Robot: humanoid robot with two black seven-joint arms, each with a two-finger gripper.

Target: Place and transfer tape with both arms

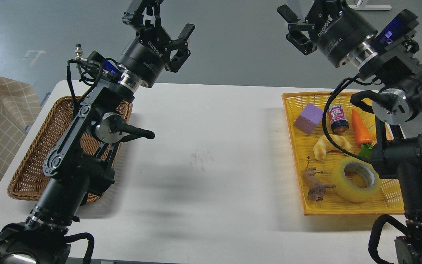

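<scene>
On the white worktop (211, 154), both my arms rise with "ROBOTIQ" printed on their wrists. My left tool (167, 22) and right tool (292, 22) are spread wide, holding nothing. The tape (356, 179) lies flat in the yellow basket (299, 146).

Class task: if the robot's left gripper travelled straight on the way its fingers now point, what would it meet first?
Nothing visible: the open left gripper points up and away over the white table toward grey floor, though depth is unclear.
</scene>
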